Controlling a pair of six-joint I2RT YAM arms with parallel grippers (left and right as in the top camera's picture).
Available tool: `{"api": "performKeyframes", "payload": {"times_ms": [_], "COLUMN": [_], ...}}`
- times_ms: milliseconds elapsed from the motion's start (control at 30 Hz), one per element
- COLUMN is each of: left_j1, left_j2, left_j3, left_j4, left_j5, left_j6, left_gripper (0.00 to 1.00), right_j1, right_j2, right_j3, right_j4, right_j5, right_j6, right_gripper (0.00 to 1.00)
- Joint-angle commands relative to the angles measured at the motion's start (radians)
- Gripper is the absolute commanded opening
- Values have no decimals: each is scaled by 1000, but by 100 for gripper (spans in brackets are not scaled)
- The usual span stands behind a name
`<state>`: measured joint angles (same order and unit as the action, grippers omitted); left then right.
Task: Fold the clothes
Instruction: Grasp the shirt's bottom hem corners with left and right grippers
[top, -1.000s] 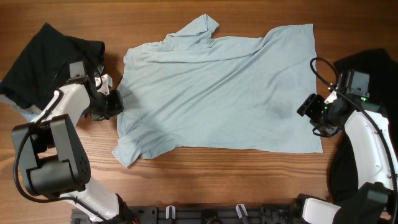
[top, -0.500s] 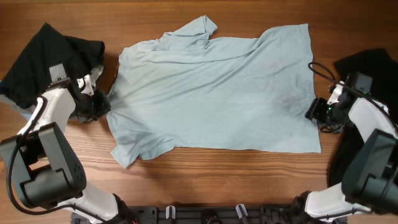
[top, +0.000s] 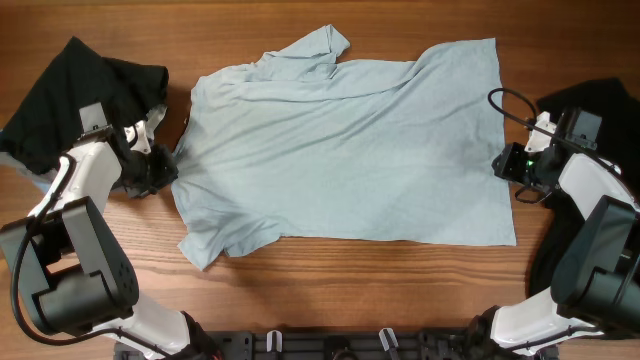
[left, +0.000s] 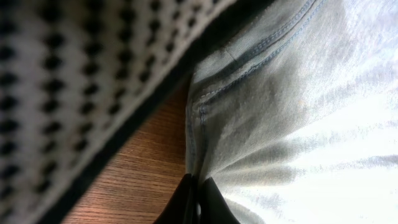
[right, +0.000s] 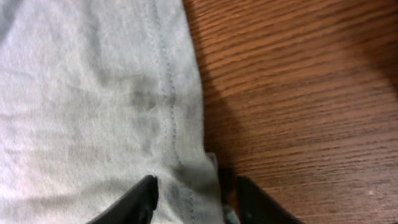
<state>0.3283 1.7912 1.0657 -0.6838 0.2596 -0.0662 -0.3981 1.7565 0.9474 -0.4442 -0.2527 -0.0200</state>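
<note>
Item under inspection: a pale light-blue T-shirt, lying spread across the middle of the wooden table. Its body is mostly flat, with shallow diagonal creases. One short sleeve points to the far side and the other lies at the near left, partly doubled over. The straight bottom hem runs along the right side.

Left gripper: positioned at the left edge of the T-shirt, low on the table. The left wrist view shows its two dark tips pressed together with a stitched edge of the pale fabric pinched between them, so it is clenched on the T-shirt. The cloth is drawn into a small peak at that point. A blurred dotted surface fills the upper left of that view and cannot be identified.

Right gripper: positioned at the right edge of the T-shirt, about midway along the hem. In the right wrist view its fingers stand apart, with the stitched hem lying between them on the wood. A gap shows between the cloth and the right-hand finger. No clamp on the fabric is evident.

Other clothes: a black garment lies bunched at the far left, beside the left arm. A dark garment lies at the right edge, behind the right arm.
</note>
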Motion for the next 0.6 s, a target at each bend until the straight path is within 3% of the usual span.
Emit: {"api": "performKeyframes", "payload": {"times_ms": [0,100,167,233,267,367,400,500,567], "left_j1": [8,8,8,8,8,8,8,8,8], "left_j2": [-23,-23,-23,-23,-24,-24,-24,-24,-24], "left_j3": [-5,-5,-5,-5,-5,-5,-5,-5,-5], "left_j4": [-1,-3,-5,-8,-9,-17,-19,-19,-19], "left_j5": [-2,21,28,28,28,29,29,29,29], "left_j6": [-21,-21,-21,-21,-21,-21,-21,-21,-21], "left_gripper": [4,4,4,4,4,4,4,4,4], "right_j1": [2,2,2,2,2,2,2,2,2], "right_j2": [20,20,20,20,20,20,20,21,29], "right_j3": [0,0,0,0,0,0,0,-5,-7], "right_j4": [-25,-43,-47,-48,-56,-63,-54,-39,-39], "right_j5": [-38,-172,-212,-174,-122,-55,-62,-61,-109], "right_j6": [-25,-81,-97,-81,-78,-82,-82,-81,-79], "right_gripper": [30,17,19,69,72,69,61,59,45]}}
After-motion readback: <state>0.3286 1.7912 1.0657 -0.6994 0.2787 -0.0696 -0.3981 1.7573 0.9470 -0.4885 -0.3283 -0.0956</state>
